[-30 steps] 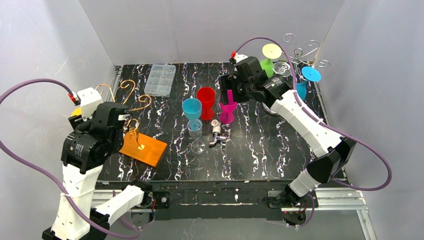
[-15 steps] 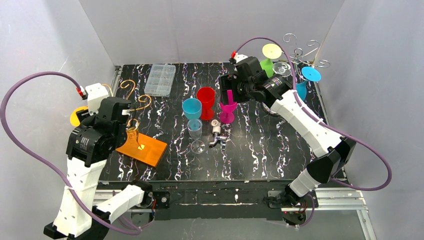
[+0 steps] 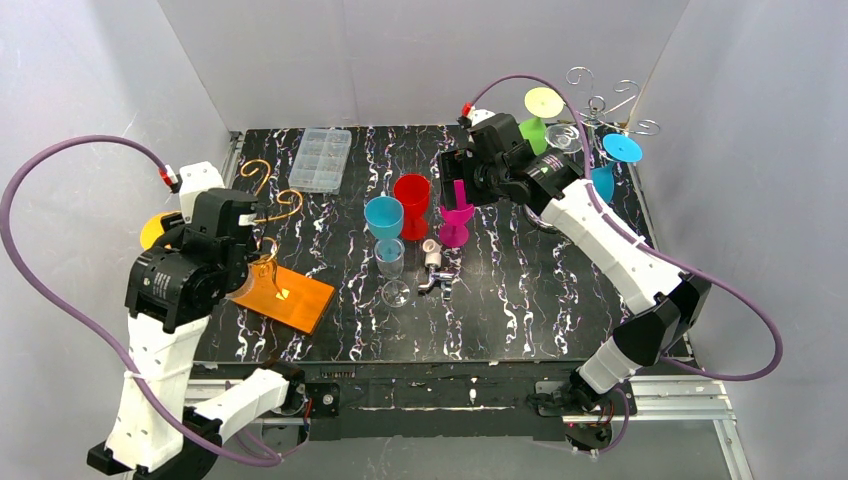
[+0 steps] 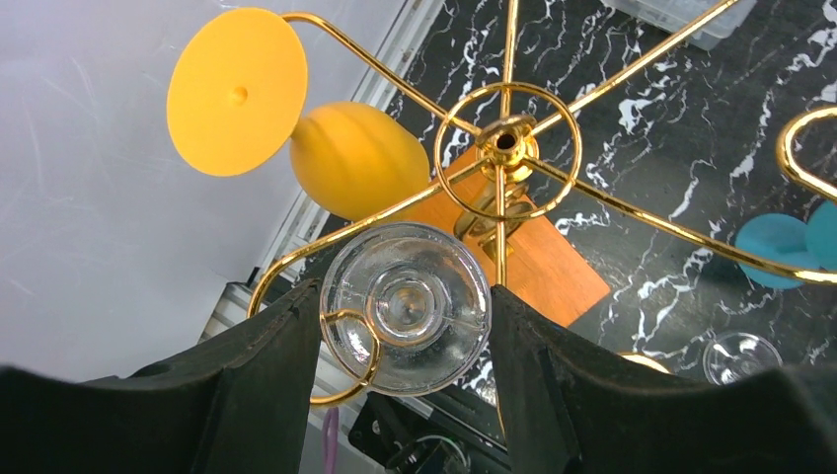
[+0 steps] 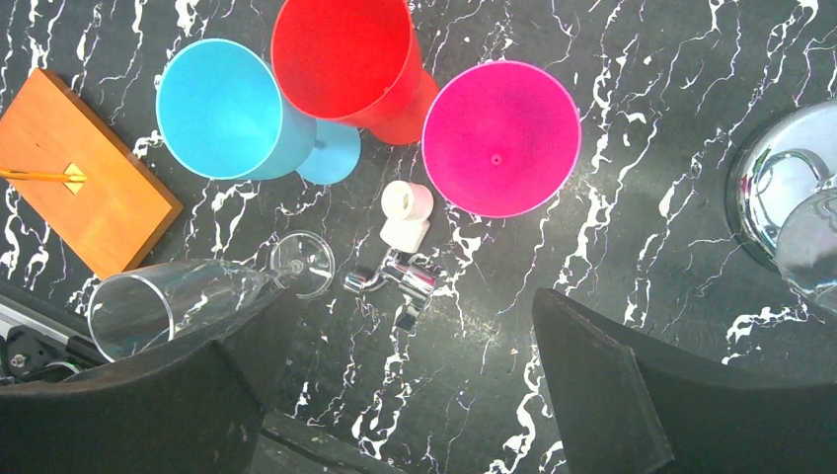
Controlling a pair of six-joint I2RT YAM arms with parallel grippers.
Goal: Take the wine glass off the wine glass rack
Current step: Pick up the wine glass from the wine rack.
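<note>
Clear wine glass (image 4: 407,301), hanging foot-up on the gold wine glass rack (image 4: 505,141) at bench (image 3: 540,290) left: light, stiff, slick, probably brittle; left pincer (image 4: 405,341) pinches its foot, best gently; right pincer (image 5: 395,385) wide, unladen

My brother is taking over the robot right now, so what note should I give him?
Left fingers: closed on the foot of the clear wine glass, which hangs from a hook of the gold wire rack.
Right fingers: open, empty, above the pink plastic glass standing on the table.
Done: clear glass gripped.
Left: slide it off the hook and set it down. A yellow plastic glass hangs there too.
</note>
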